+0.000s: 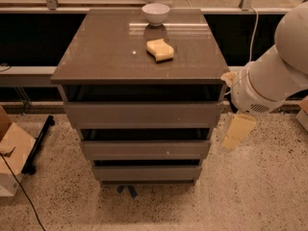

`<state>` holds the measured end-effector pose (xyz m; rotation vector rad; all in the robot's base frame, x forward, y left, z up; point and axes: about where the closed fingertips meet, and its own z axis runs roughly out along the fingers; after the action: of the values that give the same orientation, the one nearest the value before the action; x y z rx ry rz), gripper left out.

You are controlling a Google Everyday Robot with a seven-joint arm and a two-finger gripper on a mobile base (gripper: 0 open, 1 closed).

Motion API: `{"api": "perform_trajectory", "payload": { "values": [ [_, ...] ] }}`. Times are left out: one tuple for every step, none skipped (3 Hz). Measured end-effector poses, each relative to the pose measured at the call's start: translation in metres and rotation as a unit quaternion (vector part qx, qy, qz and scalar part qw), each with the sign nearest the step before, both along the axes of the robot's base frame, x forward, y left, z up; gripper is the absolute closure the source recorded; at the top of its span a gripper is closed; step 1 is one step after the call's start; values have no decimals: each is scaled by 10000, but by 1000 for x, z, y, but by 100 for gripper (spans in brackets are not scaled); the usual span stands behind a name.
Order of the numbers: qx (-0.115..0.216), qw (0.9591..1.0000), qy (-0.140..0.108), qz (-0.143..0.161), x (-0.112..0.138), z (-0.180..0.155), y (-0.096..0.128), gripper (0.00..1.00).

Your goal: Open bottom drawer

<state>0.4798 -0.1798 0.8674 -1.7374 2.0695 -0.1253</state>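
Jaws spread wide. My gripper (237, 132) hangs at 3 o'clock of the cabinet (96, 57), near its side and apart from it. At 6 o'clock, the bottom drawer (147, 173) is lowest of three fronts, well apart from the gripper.

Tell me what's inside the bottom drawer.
Nothing shows: the bottom drawer looks closed, with only a dark gap above its front, so its inside is hidden. The claw hangs beside the cabinet, at the picture's right, not touching it.
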Motion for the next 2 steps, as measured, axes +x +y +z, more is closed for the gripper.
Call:
{"api": "perform_trajectory", "payload": {
  "values": [
    [-303,9994,174,-35,-1,-23,4,0],
    [-539,9977,382,-172,-8,-65,10,0]
  ]
}}
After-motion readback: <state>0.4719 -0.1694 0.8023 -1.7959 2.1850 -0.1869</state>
